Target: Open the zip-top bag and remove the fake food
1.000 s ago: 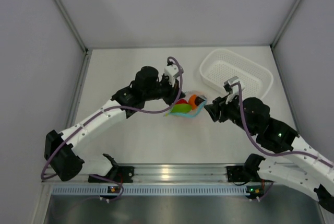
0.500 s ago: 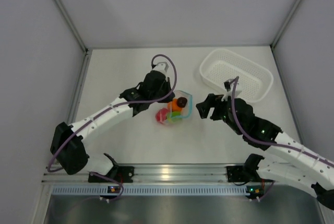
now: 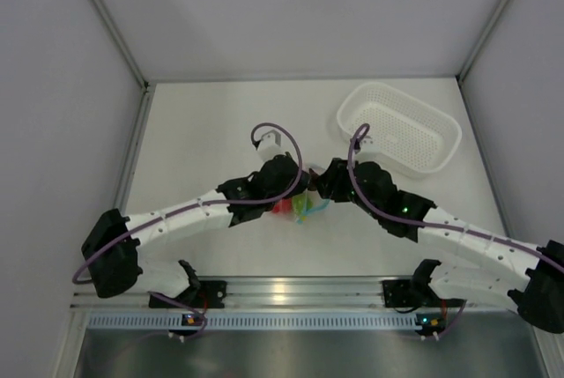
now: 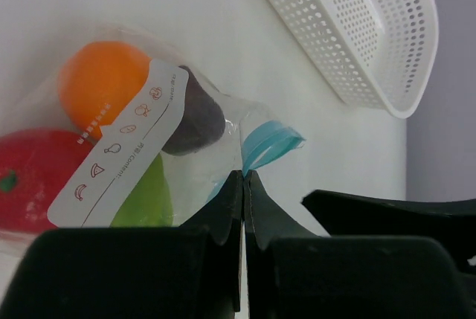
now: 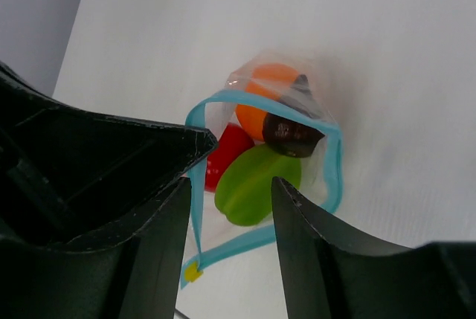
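On the table [image 3: 203, 122], hold the zip-top bag [image 4: 119, 155] pinched in your left gripper [image 4: 244, 185], and lower the open, empty right gripper [image 5: 230, 185] to the fake food [image 5: 256, 174] below its jaws.

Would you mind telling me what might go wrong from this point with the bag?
The left tool pinches only a thin bit of the zip-top bag beside its teal strip, so the film may slip out under a pull. The right tool hangs open at the bag's mouth; closing there could catch film along with the green piece. Both tools sit very close and might bump.
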Robot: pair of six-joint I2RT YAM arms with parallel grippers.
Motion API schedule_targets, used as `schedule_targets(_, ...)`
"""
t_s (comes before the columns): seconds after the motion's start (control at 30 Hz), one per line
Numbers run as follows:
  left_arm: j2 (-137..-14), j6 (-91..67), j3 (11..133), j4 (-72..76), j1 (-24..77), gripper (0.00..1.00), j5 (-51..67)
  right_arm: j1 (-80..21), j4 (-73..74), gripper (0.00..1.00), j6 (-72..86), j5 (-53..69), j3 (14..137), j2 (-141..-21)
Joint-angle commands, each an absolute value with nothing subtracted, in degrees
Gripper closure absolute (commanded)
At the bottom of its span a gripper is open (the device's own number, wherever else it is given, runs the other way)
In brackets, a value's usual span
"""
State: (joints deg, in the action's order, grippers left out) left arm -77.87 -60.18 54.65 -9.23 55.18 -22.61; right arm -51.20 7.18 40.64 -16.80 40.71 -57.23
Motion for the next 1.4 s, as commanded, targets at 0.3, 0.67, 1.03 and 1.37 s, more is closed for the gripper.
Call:
schedule_targets(0.3, -76.20, -72.77, 57.12, -3.96, 60.82, 1.00, -32.00, -50.63, -3.16, 0.57, 34.37, -16.87, 36.74, -59.77)
schedule_targets(0.67, -75.06, -76.29, 57.13, -4.13, 61.08, 1.00, -23.56, -50.54, -5.44, 0.51, 19.88, -23.83, 32.52, -55.81)
schedule_targets(1.03, -73.48, -75.41, 55.90, -4.13, 61.08, 1.00, -20.83, -49.40, -4.57, 0.39, 12.65, -21.81, 32.70, -61.17)
schedule_targets(1.37, -73.48, -75.59, 53.53, -4.22, 60.91, 1.00, -19.34, -48.17, -14.58, 0.44, 14.85, -21.00, 28.04, -67.50)
